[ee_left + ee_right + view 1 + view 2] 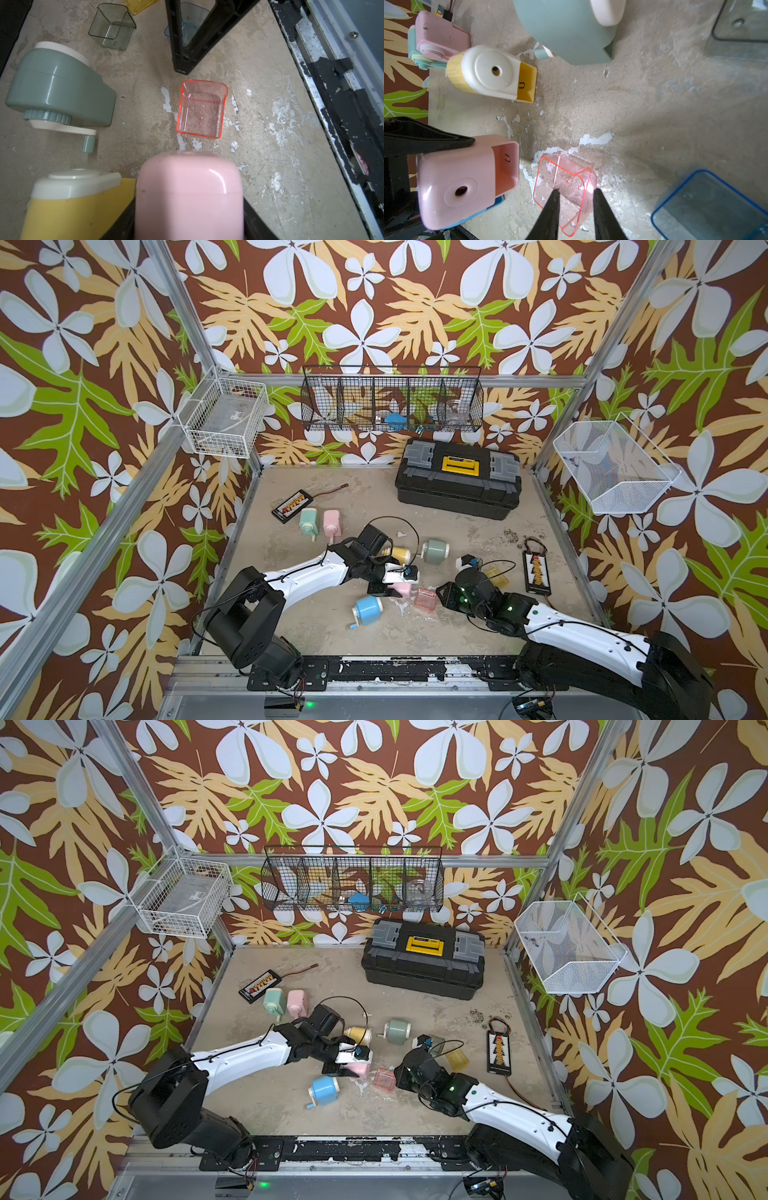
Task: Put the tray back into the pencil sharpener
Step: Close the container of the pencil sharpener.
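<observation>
The table was cluttered; all positions were noted against the held pink sharpener. The black toolbox sat well behind it, out of play. The left gripper was clamped on that sharpener's body, a jaw on each side, with the empty slot turned toward the right arm. Judged a bracing hold, so the body would not skid when the tray is pushed in. The green sharpener and yellow sharpener lay behind it, and the blue sharpener just in front, toward the robot's base. The right gripper hovered beyond the slot, jaws spread partway and pinching nothing. They straddled the far end wall of the pink tray; contact with that wall could not be made out. The tray rested on the table just beside the slot, not touching it, apparently open side up, shaped end wall away from the sharpener and plain end toward the slot. Judged roughly lined up, insertion not begun. The grey-green tray, blue tray and yellow tray lay farther out on the slot side, presumably belonging to the other bodies.
</observation>
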You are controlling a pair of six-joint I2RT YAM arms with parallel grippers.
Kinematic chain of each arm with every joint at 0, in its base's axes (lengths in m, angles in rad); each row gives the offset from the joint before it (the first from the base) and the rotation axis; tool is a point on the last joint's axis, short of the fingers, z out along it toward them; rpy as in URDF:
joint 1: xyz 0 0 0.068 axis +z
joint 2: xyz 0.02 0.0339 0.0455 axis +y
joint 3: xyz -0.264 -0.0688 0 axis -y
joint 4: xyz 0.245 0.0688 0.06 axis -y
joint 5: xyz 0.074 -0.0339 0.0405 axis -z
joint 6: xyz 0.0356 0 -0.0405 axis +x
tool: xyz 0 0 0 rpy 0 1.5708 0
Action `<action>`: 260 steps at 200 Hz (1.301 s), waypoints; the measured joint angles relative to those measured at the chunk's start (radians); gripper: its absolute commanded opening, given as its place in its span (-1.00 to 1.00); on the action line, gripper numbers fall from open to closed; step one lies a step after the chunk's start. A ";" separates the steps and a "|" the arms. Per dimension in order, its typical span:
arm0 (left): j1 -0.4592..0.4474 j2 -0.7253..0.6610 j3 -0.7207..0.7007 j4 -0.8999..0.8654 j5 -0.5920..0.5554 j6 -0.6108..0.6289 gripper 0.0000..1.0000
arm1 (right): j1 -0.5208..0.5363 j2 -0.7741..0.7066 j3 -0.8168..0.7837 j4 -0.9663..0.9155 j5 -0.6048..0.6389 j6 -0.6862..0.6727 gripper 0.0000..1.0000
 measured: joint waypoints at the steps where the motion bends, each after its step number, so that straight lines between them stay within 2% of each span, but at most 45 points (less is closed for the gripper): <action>1: 0.000 0.001 0.000 0.001 -0.001 0.000 -0.95 | 0.000 0.000 -0.001 0.000 0.000 0.001 -0.41; 100: -0.028 0.053 0.001 0.049 -0.033 -0.023 -0.89 | 0.000 0.064 -0.053 0.113 -0.078 0.042 -0.46; 260: -0.053 0.080 0.005 0.053 -0.033 -0.011 -0.87 | 0.001 0.146 -0.077 0.232 -0.131 0.099 -0.55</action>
